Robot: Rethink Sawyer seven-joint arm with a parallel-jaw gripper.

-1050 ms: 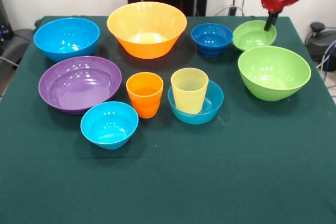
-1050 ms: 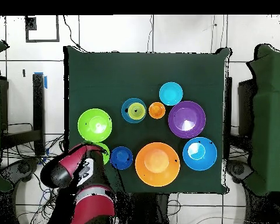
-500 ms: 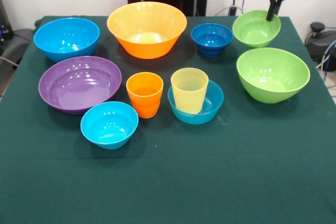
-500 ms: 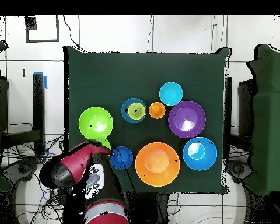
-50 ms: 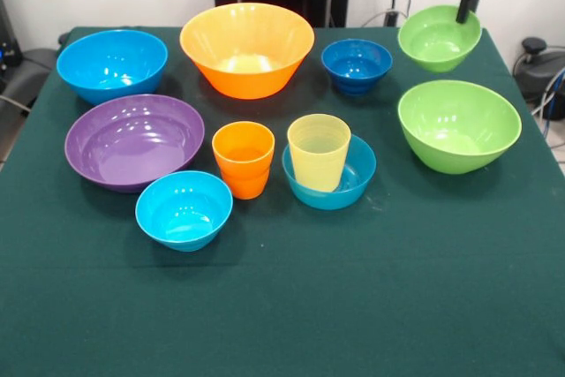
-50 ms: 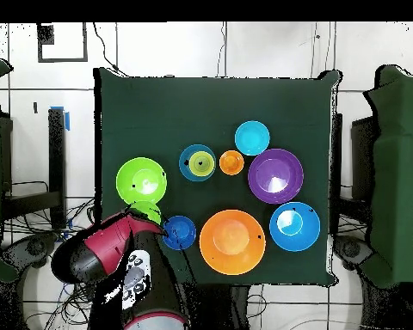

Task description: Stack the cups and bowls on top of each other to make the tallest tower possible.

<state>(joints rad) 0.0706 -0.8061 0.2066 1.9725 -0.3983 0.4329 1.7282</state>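
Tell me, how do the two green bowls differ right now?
The small green bowl hangs in the air, its rim pinched by the gripper; the big green bowl rests on the table. The small one is much narrower and shallower than the big one. The small one tilts its opening toward the camera; the big one sits close to level. Both are the same glossy lime green, and both are empty.

Arm (image 6: 102,249) is covering most of small green bowl (image 6: 144,209); claw itself hidden. Big green bowl (image 6: 140,181) is lying just beyond it, dark blue bowl (image 6: 179,232) just beside.
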